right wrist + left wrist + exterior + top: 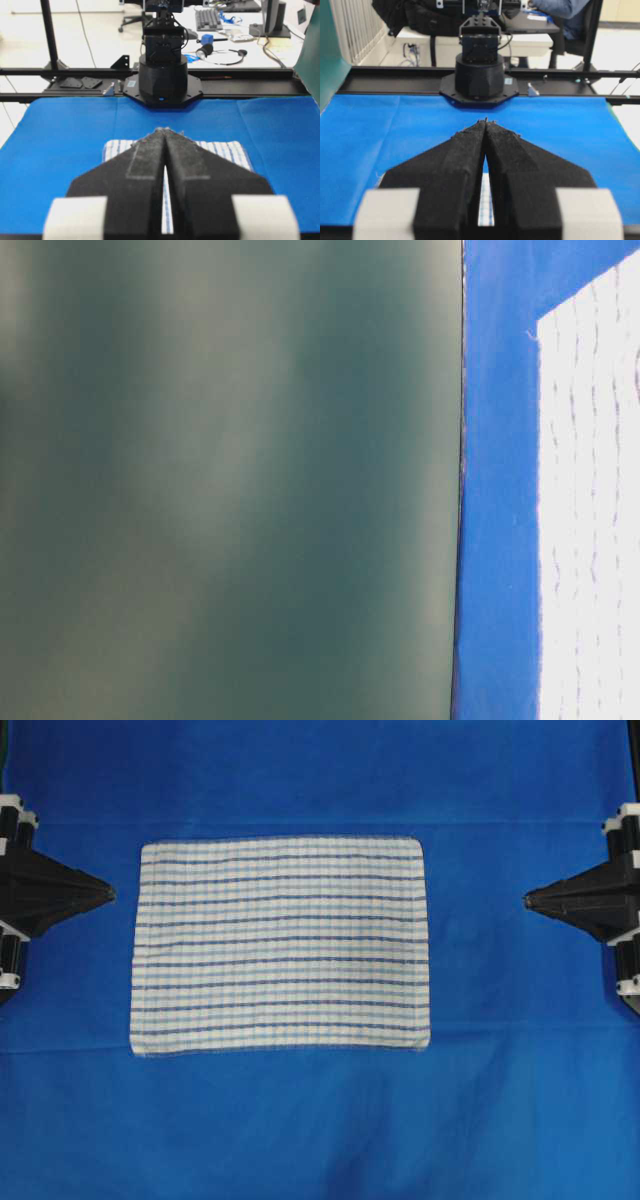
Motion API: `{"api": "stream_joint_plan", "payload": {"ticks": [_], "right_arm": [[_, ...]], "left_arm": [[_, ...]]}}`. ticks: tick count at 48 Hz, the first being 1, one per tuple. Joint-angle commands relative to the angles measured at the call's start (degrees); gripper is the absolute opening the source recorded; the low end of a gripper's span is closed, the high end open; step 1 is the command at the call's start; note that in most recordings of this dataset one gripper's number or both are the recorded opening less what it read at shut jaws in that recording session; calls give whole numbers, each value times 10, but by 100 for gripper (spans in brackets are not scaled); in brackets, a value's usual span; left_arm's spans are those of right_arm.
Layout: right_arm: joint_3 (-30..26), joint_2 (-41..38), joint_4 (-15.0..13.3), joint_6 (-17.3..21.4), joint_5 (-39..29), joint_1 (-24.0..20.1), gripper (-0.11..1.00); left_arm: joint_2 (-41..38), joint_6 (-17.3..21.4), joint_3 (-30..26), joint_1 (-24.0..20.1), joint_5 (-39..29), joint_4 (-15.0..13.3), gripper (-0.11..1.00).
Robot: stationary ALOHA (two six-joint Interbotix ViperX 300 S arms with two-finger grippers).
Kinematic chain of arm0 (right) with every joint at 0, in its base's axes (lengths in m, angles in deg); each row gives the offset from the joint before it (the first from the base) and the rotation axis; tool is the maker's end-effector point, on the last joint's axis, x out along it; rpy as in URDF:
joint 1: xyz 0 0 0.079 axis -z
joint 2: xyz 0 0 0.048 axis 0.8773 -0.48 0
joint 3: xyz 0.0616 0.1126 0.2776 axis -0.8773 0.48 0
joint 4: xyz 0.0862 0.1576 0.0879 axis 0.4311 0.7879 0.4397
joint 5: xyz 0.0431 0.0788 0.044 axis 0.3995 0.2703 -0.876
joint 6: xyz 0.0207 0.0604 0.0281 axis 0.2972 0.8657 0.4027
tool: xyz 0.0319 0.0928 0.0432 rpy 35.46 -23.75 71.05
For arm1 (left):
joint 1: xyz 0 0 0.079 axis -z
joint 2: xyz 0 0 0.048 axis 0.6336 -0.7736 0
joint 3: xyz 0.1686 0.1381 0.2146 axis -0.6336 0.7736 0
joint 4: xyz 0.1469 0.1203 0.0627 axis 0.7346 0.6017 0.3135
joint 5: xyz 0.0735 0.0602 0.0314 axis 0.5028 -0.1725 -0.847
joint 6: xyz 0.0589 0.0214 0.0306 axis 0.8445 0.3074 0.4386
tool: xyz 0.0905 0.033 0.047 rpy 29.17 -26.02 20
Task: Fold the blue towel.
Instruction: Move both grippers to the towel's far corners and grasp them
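The white towel with blue stripes lies flat and unfolded in the middle of the blue tablecloth, its edges roughly square with the cloth's edges. The left gripper and right gripper sit off its short sides with fingers pressed together, holding nothing. A likely slip is pinching the tablecloth along with a towel corner, or grabbing unevenly so the fold lands skewed.

Blue tablecloth, desk w/ keyboard behind.
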Motion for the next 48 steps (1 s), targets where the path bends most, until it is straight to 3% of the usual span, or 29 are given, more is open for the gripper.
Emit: {"api": "stream_joint_plan", "payload": {"ticks": [1, 16, 31, 34, 43, 45, 48], "right_arm": [[-16, -9, 3, 0, 6, 4, 0], [-18, -87, 4, 16, 8, 89, 0], [-30, -214, 4, 38, 18, 182, 1], [-41, -254, 4, 38, 18, 197, 7], [-81, -372, 4, 37, 13, 231, 61], [-91, -396, 4, 37, 13, 236, 64], [-102, -430, 4, 37, 13, 243, 62]], "left_arm": [[-9, 4, -7, -3, -5, -11, -1], [-29, -1, 11, -85, -36, -11, -1], [-77, -4, 53, -174, -32, -14, 3], [-93, -4, 62, -200, -32, -14, 13], [-156, -4, 86, -271, -23, -13, 66], [-171, -4, 89, -279, -18, -13, 78], [-199, -3, 89, -287, -11, -14, 88]]}}
